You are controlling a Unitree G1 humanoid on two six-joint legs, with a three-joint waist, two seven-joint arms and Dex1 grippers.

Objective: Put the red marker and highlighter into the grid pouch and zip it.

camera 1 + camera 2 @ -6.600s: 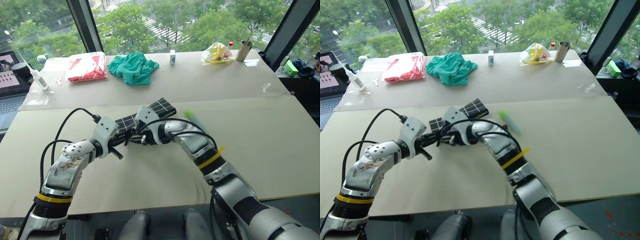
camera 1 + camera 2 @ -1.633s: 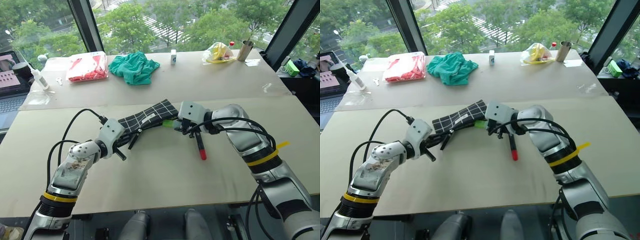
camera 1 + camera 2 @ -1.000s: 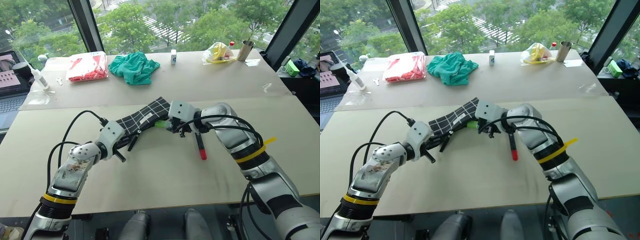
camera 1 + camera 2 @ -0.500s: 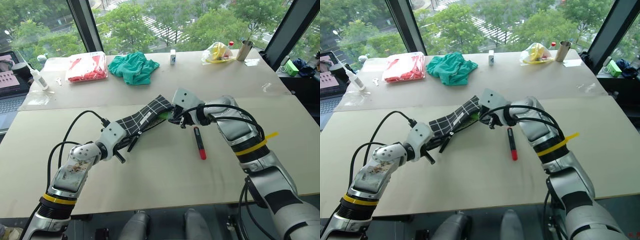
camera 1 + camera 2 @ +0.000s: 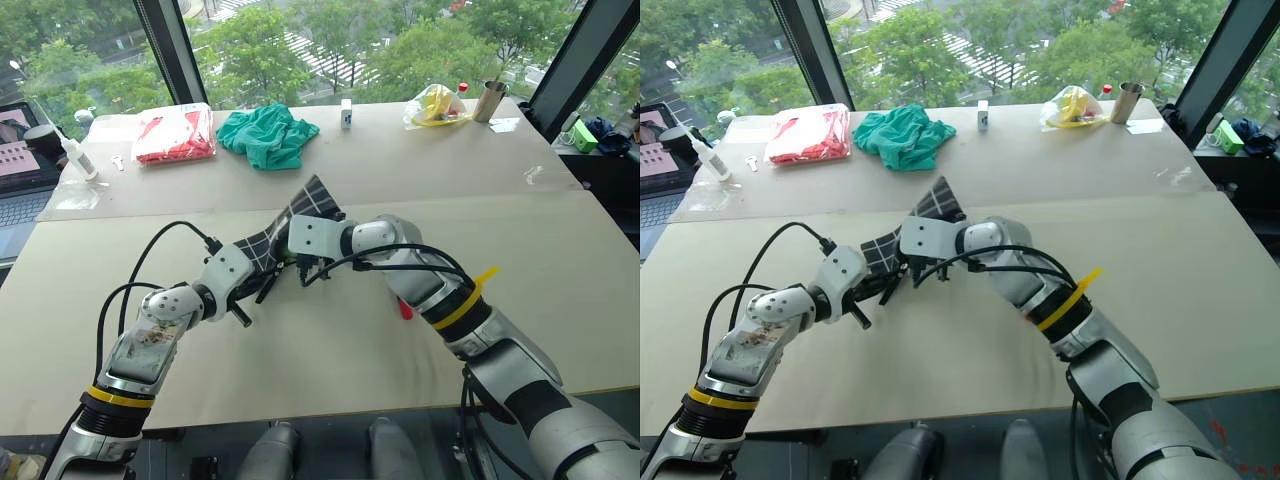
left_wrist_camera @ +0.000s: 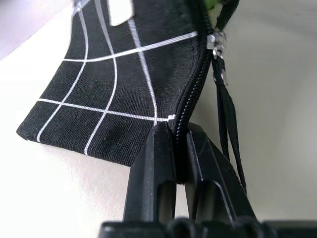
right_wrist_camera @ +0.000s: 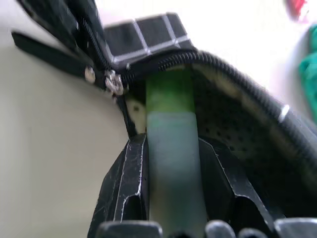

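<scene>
Inside right pincer [image 7: 171, 163]: highlighter [image 7: 173, 148], green cap into grid pouch [image 6: 124, 74] mouth; left pincer [image 6: 176, 148] pinching pouch edge

We are seeing soft, even daylight coming in through the far windows [image 5: 330, 40], brightening the table [image 5: 560, 270] and leaving only faint shadows under the arms. In the right wrist view the highlighter [image 7: 171, 148] and pouch [image 7: 237, 163] are blurring, and the far background is washing out white.

black white-gridded grid pouch [image 6: 114, 84], green-capped pale highlighter [image 7: 171, 129], teal cloth [image 5: 268, 135]
</scene>
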